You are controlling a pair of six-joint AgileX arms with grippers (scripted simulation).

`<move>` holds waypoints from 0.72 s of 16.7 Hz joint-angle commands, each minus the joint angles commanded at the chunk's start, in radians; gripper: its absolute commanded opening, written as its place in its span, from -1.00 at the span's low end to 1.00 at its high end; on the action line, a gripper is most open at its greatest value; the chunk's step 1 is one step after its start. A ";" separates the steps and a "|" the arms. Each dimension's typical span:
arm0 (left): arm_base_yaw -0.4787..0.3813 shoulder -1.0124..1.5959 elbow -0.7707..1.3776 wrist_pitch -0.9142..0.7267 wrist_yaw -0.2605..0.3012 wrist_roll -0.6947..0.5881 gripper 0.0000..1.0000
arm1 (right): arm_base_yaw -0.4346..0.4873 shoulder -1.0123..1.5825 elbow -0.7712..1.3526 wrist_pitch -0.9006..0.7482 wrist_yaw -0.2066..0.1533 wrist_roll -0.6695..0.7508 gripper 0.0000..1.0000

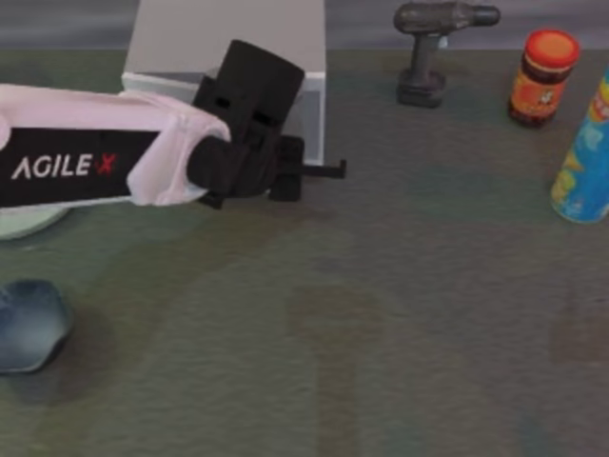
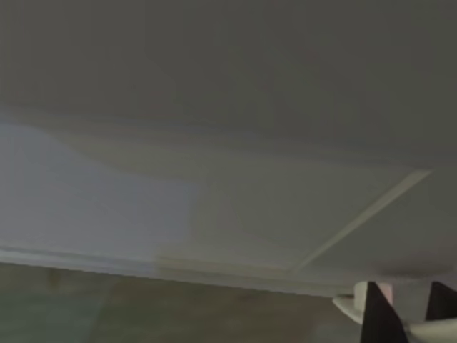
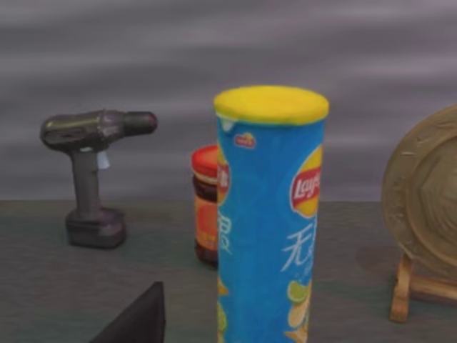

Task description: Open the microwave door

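The microwave (image 1: 228,43) sits at the desk's (image 1: 381,314) back edge, left of the middle. The left gripper (image 1: 324,171) is at its front. I cannot tell how its fingers are.

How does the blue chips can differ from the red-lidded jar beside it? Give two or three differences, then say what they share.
1. The chips can is taller than the jar.
2. The chips can is blue with a yellow lid; the jar is dark orange with a red lid.
3. In the right wrist view the chips can stands nearer and hides part of the jar.

Shared: both are cylinders standing upright on the table's right side.
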 joint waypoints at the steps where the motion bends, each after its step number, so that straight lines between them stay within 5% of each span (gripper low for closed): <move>1: -0.007 0.002 0.004 0.000 0.007 -0.005 -1.00 | 0.000 0.000 0.000 0.000 0.000 0.000 1.00; 12: 0.014 -0.039 -0.057 0.030 0.047 0.059 -1.00 | 0.000 0.000 0.000 0.000 0.000 0.000 1.00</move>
